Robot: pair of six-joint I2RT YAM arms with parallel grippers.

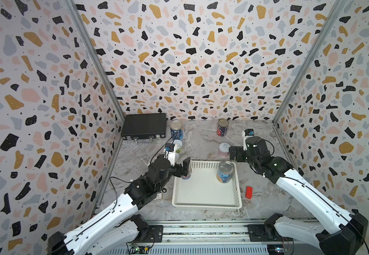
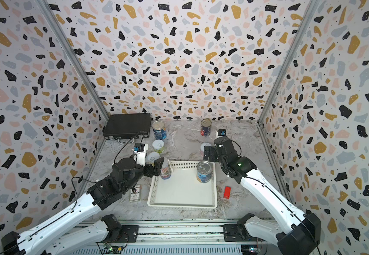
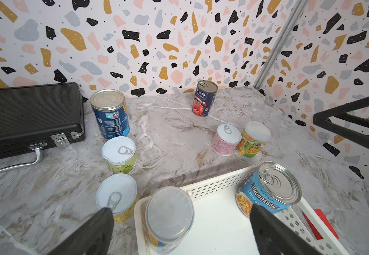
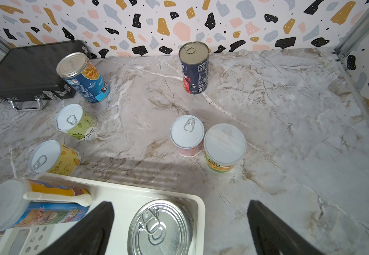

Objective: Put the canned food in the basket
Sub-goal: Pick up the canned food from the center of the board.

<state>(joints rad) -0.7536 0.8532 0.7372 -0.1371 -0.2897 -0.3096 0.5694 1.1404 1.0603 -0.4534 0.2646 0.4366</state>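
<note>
The white basket sits mid-table. Two cans stand upright in it: a blue Progresso can in the far right corner and a tall clear-lidded can in the far left corner. My left gripper is open, its fingers well clear on either side of the clear-lidded can. My right gripper hangs open above the Progresso can. Several more cans stand on the marble behind the basket: blue, tomato, pink, green, yellow, orange-green.
A black briefcase lies in the back left corner. A small red block stands right of the basket, and a flat printed card box lies left of it under my left arm. Patterned walls close in three sides.
</note>
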